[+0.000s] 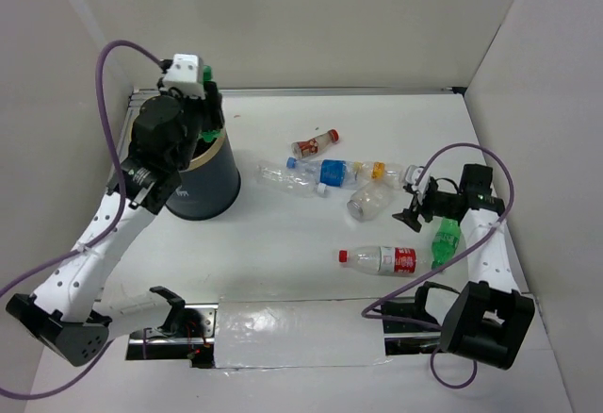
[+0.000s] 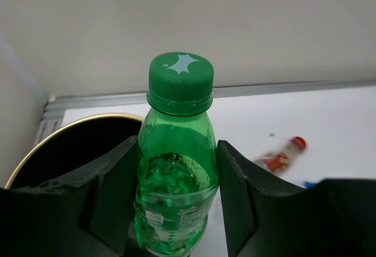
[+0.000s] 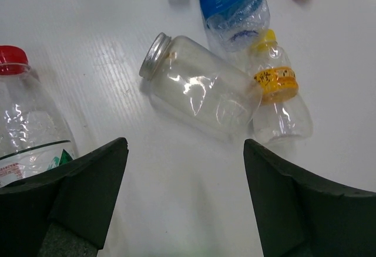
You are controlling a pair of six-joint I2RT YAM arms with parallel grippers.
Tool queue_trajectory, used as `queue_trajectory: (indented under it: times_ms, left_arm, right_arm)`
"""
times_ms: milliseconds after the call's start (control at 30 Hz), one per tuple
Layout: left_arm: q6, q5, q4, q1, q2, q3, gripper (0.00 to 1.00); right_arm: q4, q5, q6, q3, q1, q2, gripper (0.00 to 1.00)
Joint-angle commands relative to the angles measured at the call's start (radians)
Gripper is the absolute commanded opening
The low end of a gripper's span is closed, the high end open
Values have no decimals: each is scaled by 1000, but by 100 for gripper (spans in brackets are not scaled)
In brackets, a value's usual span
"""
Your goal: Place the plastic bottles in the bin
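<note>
A white tabletop [image 1: 283, 243], boxed in by plain pale walls [image 1: 311, 17]. At left, the left pincer [image 2: 176, 197] pinches a green bottle [image 2: 176, 163], its cap marked with a pale star, over the rim of the dark, gold-rimmed bin [image 1: 212, 187]. Rightward, clear bottles [image 1: 377, 260] lie scattered with red, blue and yellow-orange labels, the print too small to read. The right pincer [image 3: 185, 178] hangs spread above them.

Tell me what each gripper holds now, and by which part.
The left gripper holds a green bottle by its body, below the neck, with the cap free. The right gripper is open and holds nothing.
</note>
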Motion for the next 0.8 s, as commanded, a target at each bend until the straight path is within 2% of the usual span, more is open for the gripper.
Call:
queue_trajectory:
  times_ms: [0, 67, 100, 167, 233, 300, 333, 400, 467, 533, 600, 767]
  left_arm:
    - [-84, -65, 92, 123, -24, -67, 4]
    - [-109, -57, 110, 165, -24, -93, 12]
    - [-109, -82, 110, 185, -24, -109, 22]
    - [-109, -148, 110, 198, -15, -121, 28]
    - [-131, -183, 78, 208, -3, -130, 55]
    - [-169, -216, 47, 219, 10, -139, 76]
    - [-183, -225, 9, 228, 10, -139, 93]
    - [-216, -225, -52, 228, 10, -101, 100]
    - [-227, -207, -86, 228, 10, -90, 100]
    - [-212, -168, -114, 178, -41, -67, 100]
    - [-162, -53, -114, 137, -91, -67, 100]
    - [-161, 256, -135, -29, -226, -156, 100]
  right_arm:
    - [24, -2, -104, 30, 49, 9, 86]
    - [15, 16, -214, 18, 72, 20, 91]
    - [15, 38, -254, 9, 100, 43, 91]
    - [15, 68, -340, 9, 131, 61, 92]
    - [68, 93, -341, 9, 189, 89, 93]
    - [111, 145, -341, 18, 227, 107, 93]
    - [153, 163, -341, 18, 264, 130, 93]
    - [196, 231, -341, 32, 321, 179, 94]
    - [210, 245, -341, 48, 333, 218, 94]
    - [210, 285, -379, 82, 364, 256, 94]
    - [199, 323, -431, 94, 381, 302, 95]
    - [237, 401, -474, 113, 445, 409, 95]
